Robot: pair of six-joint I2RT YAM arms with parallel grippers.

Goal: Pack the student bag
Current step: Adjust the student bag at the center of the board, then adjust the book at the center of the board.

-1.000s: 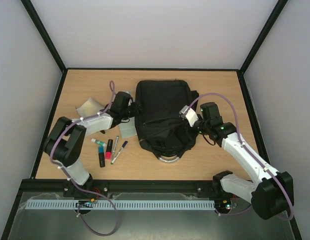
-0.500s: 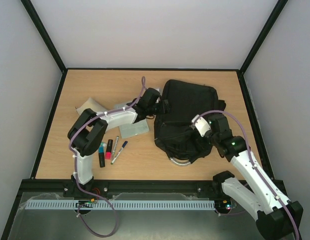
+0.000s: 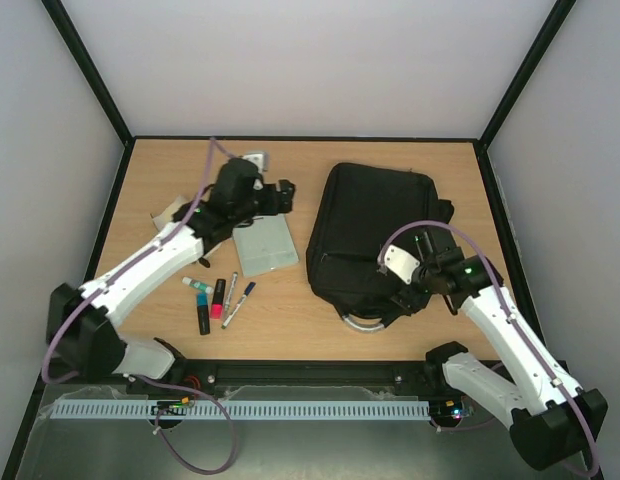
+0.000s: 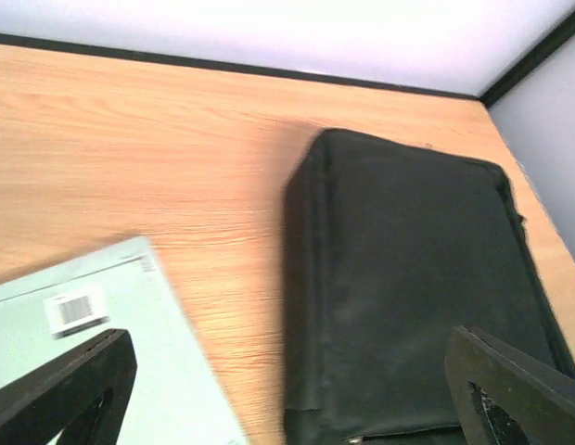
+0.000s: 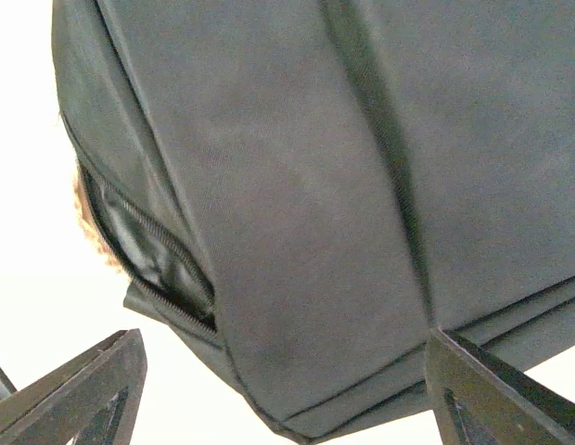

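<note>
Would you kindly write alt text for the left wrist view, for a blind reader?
A black backpack lies flat on a wooden table, filling the right half. A pale green item with a barcode sticker lies apart from it at lower left; the open left pincer frames the bottom corners.

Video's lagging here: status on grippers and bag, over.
Left gripper open, empty. Right gripper open above student bag. Book and markers on table, unpacked.
</note>
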